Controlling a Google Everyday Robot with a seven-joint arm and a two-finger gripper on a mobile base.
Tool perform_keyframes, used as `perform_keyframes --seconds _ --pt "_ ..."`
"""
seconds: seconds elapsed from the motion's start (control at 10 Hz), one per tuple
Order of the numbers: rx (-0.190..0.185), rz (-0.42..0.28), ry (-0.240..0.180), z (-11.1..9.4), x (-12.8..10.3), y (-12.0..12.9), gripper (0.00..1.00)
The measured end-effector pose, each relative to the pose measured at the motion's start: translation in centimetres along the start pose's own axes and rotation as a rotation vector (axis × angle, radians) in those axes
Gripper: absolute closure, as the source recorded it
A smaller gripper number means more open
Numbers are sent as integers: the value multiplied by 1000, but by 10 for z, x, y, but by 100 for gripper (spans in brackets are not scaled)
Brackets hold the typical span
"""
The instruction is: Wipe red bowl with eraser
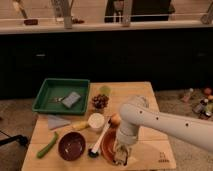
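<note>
My gripper is down over the red bowl, low in the frame and a bit right of the middle. A small pale block sits at its tip, and I think that is the eraser, but I cannot tell if my gripper is clamped on it. I think the wiping is under way, not done. Which way the eraser points is too blurry to tell.

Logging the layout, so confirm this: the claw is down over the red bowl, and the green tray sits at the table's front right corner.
One error: the green tray sits at the table's back left corner, as the camera view shows. The claw is indeed down over the red bowl.
</note>
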Motion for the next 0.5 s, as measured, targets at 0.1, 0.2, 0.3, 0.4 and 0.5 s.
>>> perform_keyframes --seconds 0.1,0.2,0.3,0.4,0.5 --pt "12 -10 -7 1 2 -10 100" --pt "33 -38 -52 7 5 -23 100" --pt "37 -58 -86 11 4 -25 100" --pt "42 -87 -124 12 3 -29 100" --pt "47 -103 -145 11 1 -30 100"
